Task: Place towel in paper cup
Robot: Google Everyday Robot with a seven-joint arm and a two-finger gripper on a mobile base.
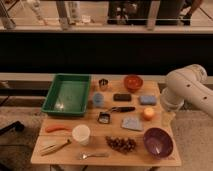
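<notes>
The towel point(131, 123) is a small grey-blue cloth. It lies flat on the desk point(100, 149), toward the right half, between the black-handled tool point(120, 109) behind it and the bunch of grapes point(121, 144) in front of it. I judge it to be very light and soft, so it will fold and hang down when it is lifted. It is not fragile and it will not slip much, but a flat cloth gives little to hold. The best place to take it is probably a raised fold or the middle, pinched from above, so that the cloth gathers into a bundle (a loose corner would trail and could miss the cup). The paper cup point(81, 134) stands upright, well to the left of the towel, near the carrot point(56, 128). It is light too and could tip if the cloth drags over its rim.

The claw point(168, 112) is at the lower end of the white arm point(186, 87), at the right edge of the desk, just beside the orange fruit point(148, 114). How wide it stands I cannot tell. The towel lies to its left and a little nearer to the front edge, not touching it, with the fruit between them. The purple bowl point(158, 141) is near the towel, on its right front side.
</notes>
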